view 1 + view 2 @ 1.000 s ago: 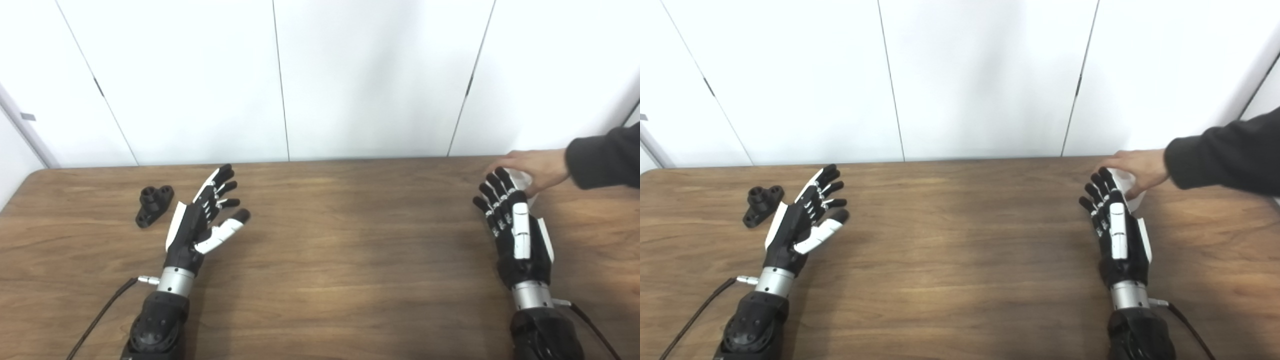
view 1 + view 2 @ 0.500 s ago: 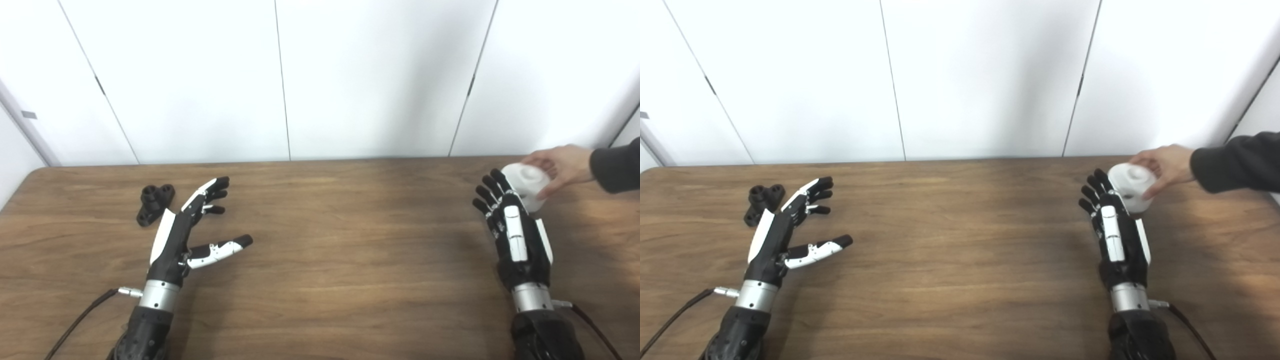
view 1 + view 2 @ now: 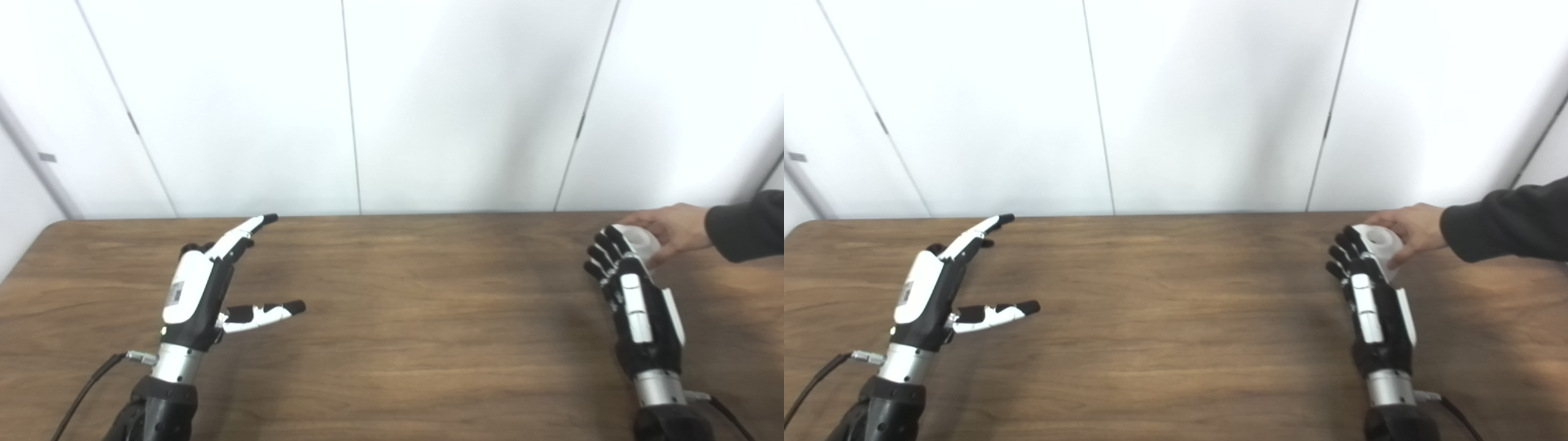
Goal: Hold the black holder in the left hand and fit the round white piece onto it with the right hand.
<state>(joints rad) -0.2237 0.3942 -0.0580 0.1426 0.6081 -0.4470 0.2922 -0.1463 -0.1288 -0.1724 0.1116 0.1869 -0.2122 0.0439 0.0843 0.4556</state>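
My left hand (image 3: 199, 288) stands open on its edge at the left of the table, fingers stretched toward the far side and thumb pointing right. It covers the black holder (image 3: 933, 248), of which only a small dark bit shows behind the fingers; contact cannot be told. The round white piece (image 3: 1382, 242) sits at the far right, just beyond the fingertips of my right hand (image 3: 1371, 300). That hand is open on its edge, palm facing left, and holds nothing. A person's hand (image 3: 1410, 224) rests on the white piece.
The person's dark-sleeved arm (image 3: 1507, 220) reaches in from the right edge. The wooden table (image 3: 416, 318) ends at a white panelled wall (image 3: 429, 104) behind. A thin cable (image 3: 86, 392) trails from my left wrist.
The camera has tilted up a little. My left hand turned onto its edge and slid left and farther out, now hiding the holder. The person lowered the white piece beside my right fingertips.
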